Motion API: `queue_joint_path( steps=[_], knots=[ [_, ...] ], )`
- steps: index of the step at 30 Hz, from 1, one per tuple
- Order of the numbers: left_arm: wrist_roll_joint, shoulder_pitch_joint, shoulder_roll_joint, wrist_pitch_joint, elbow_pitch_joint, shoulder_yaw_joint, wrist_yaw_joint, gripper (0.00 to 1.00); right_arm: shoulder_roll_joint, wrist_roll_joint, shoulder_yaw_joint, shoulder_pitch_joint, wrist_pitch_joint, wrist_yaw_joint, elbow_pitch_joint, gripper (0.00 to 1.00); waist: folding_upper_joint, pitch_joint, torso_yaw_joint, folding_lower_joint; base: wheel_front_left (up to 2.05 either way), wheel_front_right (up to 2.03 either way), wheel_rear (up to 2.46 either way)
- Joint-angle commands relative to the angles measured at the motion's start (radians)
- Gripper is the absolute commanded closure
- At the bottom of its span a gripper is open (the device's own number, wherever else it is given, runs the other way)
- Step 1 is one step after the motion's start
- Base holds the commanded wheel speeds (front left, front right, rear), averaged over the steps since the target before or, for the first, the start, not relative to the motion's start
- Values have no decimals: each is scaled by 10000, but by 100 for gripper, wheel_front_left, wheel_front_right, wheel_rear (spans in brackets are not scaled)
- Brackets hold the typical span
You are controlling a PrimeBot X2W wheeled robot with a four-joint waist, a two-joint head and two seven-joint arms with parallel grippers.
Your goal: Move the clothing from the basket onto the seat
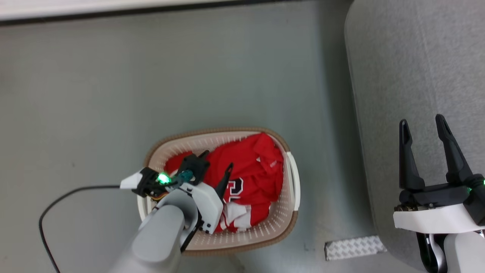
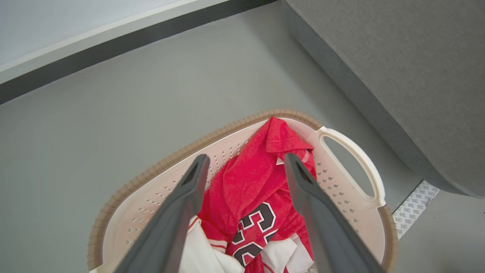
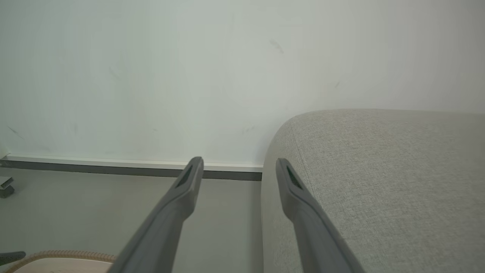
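Bright red fabric clothing is lying in the cream perforated plastic basket (nothing moved yet); the left hand is hovering wide, empty.

The basket is an oval cream-white plastic tub with rows of small round holes, a brown woven-look rim and white side handles. It stands upright on the grey floor, near the seat. The clothing lies crumpled inside the basket: bright red fabric with white trim, one jersey showing dark white-outlined numbers. The seat is a large light grey upholstered block with a rounded corner.
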Motion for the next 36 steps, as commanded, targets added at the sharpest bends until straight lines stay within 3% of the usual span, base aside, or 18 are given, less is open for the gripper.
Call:
queue_joint_path(
  steps=[1,8,21,36],
  knots=[
    [-70,-189,67,57,156,-51,43,0,-26,-113,23,-160,3,-21,-103,0,-1,735,-206,-3,0,0,0],
    [-418,-1338,67,411,1090,-648,244,0,-25,-128,111,-602,4,-21,-546,0,-1,1960,-354,-3,0,0,0],
    [-680,-3089,162,182,2643,-829,526,0,-23,256,336,-1108,5,-21,-1812,0,-1,3812,-854,-3,0,0,0],
    [-668,-4104,558,166,3658,-999,804,0,-23,649,480,-1074,10,-21,-2550,0,-1,4706,-1306,-3,0,0,0]
  ],
)
